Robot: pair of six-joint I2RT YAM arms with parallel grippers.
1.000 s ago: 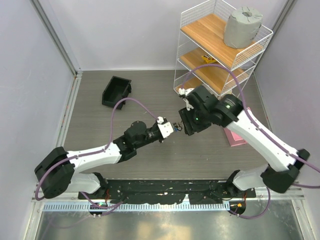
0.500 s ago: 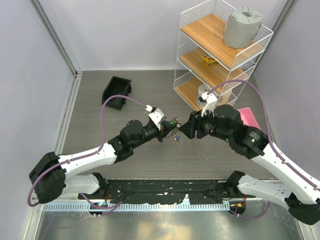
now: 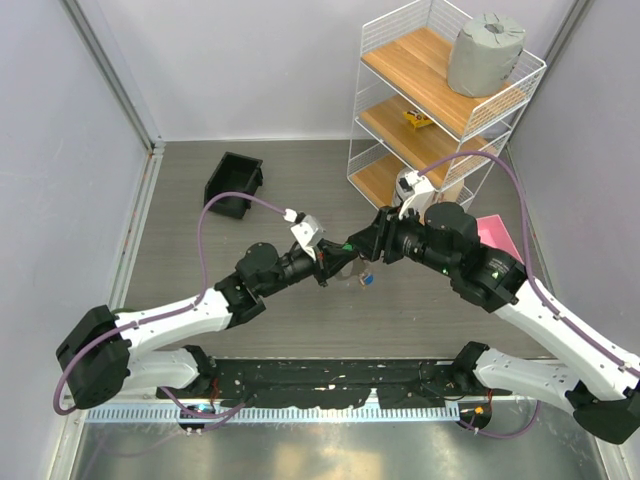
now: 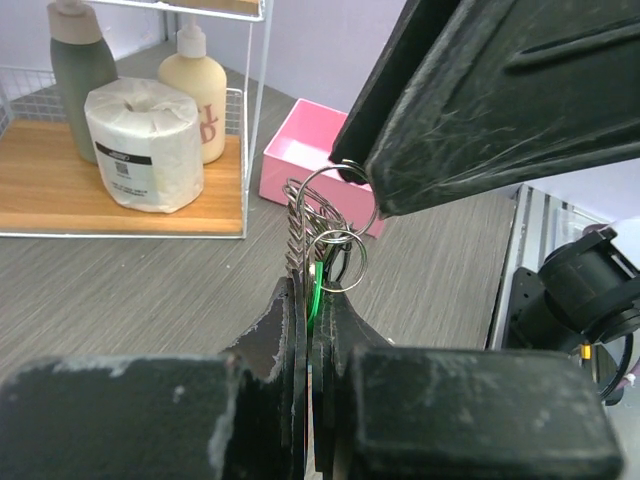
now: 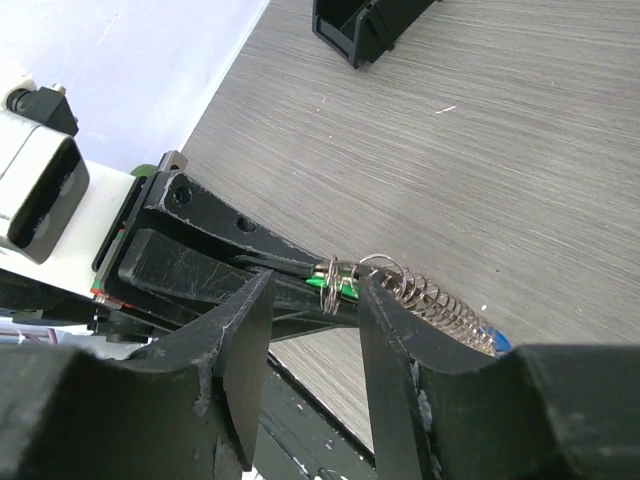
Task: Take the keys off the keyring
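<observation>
My left gripper (image 4: 305, 297) is shut on the green key (image 4: 318, 283), held above the floor. The keyring's wire rings (image 4: 340, 258) and a coiled metal chain (image 4: 293, 235) stick out past its tips. My right gripper (image 5: 315, 290) is open, one finger on each side of the rings (image 5: 330, 272) and the green key (image 5: 345, 290). The coil (image 5: 435, 305) runs along its right finger to the blue key (image 5: 487, 338). In the top view the two grippers meet nose to nose, left (image 3: 335, 262) and right (image 3: 358, 250), with the blue key (image 3: 366, 281) hanging below. The yellow key and the tag are hidden.
A black bin (image 3: 233, 183) sits at the back left. A white wire shelf (image 3: 440, 100) stands at the back right with a grey roll (image 3: 485, 52), bottles (image 4: 205, 90) and a toilet roll (image 4: 145, 145). A pink box (image 3: 495, 235) lies beside the right arm.
My right gripper has moved left onto the left gripper's tip, and its fingers now straddle the rings. The left gripper has shifted slightly, and the blue key hangs further right.
</observation>
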